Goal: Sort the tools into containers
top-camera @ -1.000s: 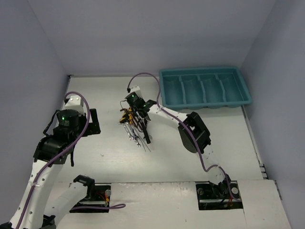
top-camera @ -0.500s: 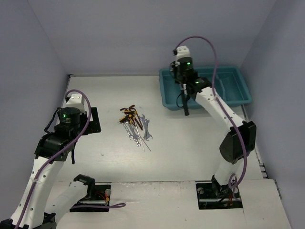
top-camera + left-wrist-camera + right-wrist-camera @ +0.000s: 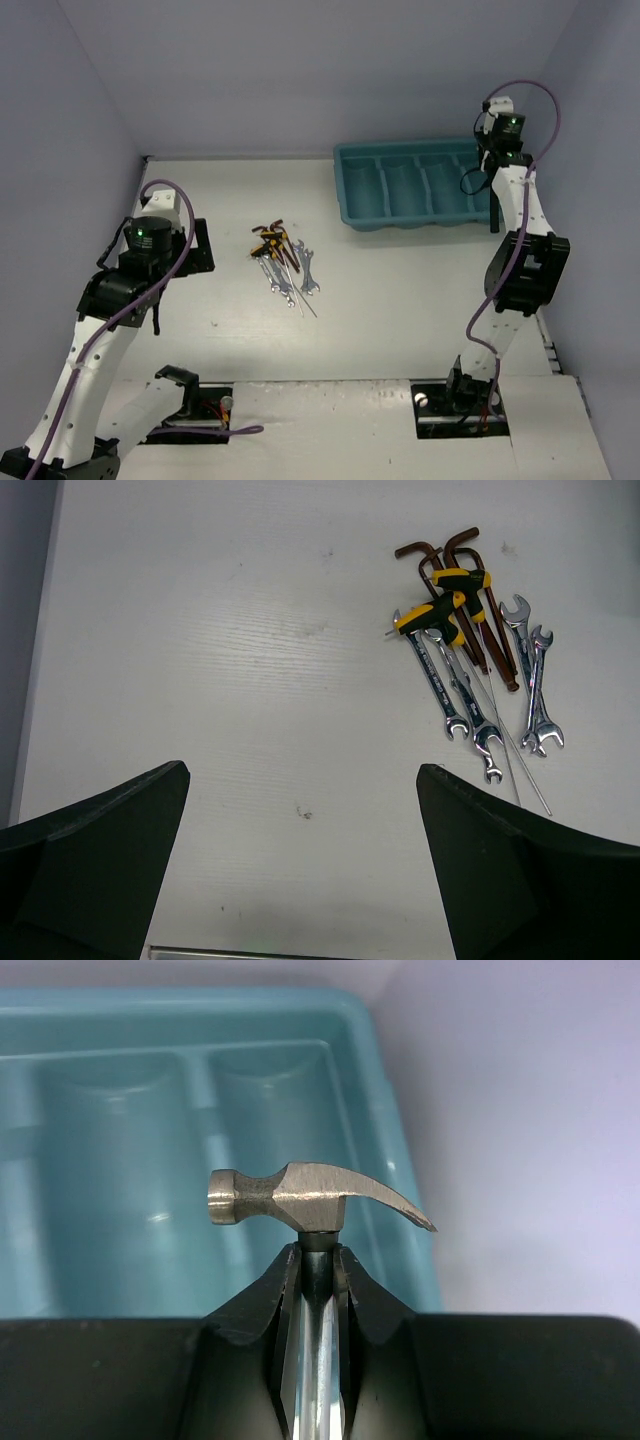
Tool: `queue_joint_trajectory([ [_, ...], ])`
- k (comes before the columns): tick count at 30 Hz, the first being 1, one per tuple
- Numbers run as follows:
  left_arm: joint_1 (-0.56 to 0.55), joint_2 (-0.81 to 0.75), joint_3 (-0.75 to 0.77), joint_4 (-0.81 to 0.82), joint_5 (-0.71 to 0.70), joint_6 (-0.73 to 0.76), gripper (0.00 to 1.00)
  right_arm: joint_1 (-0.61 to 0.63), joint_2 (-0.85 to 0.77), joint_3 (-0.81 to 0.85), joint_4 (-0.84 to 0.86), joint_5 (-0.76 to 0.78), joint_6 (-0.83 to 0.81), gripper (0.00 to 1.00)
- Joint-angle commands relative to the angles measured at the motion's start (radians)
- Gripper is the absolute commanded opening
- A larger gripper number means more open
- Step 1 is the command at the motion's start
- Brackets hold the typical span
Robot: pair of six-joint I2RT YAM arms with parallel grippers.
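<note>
My right gripper [image 3: 318, 1250] is shut on the shaft of a small steel claw hammer [image 3: 300, 1198]. It is held high over the right end of the teal tray [image 3: 400, 147], and its head shows above the rightmost compartment [image 3: 270, 1110] and the tray's right rim. From above, the hammer's dark handle [image 3: 493, 212] hangs below the right gripper [image 3: 492, 185]. The other tools [image 3: 283, 258] lie in a heap mid-table: silver wrenches [image 3: 470, 705], reddish hex keys [image 3: 440, 555] and yellow-and-black handled keys [image 3: 440, 615]. My left gripper [image 3: 303, 780] stands open and holds nothing, left of the heap.
The tray's compartments show nothing inside them. The side wall [image 3: 590, 200] stands close to the right of the tray and of my right arm. Bare white table [image 3: 400, 290] lies between the heap and the tray.
My right arm lifted the hammer off the heap and swung it right, across the tray to its right end. The left arm only shifted slightly.
</note>
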Motion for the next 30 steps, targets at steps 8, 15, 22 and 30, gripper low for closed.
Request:
queue_joint_trajectory([
  [8,-0.001,0.056,0.079,0.035,0.019,-0.013,0.95,-0.041,0.268,0.215,0.154,0.015,-0.040,0.00],
  [15,-0.001,0.089,0.079,0.037,0.032,-0.016,0.96,-0.037,0.372,0.308,0.155,0.025,-0.012,0.15],
  [22,-0.001,0.105,0.071,0.040,0.028,-0.007,0.95,-0.024,0.379,0.368,0.159,0.031,-0.010,0.48],
  [30,-0.001,0.098,0.070,0.040,0.037,-0.013,0.95,0.074,0.217,0.332,0.156,0.012,-0.004,0.71],
])
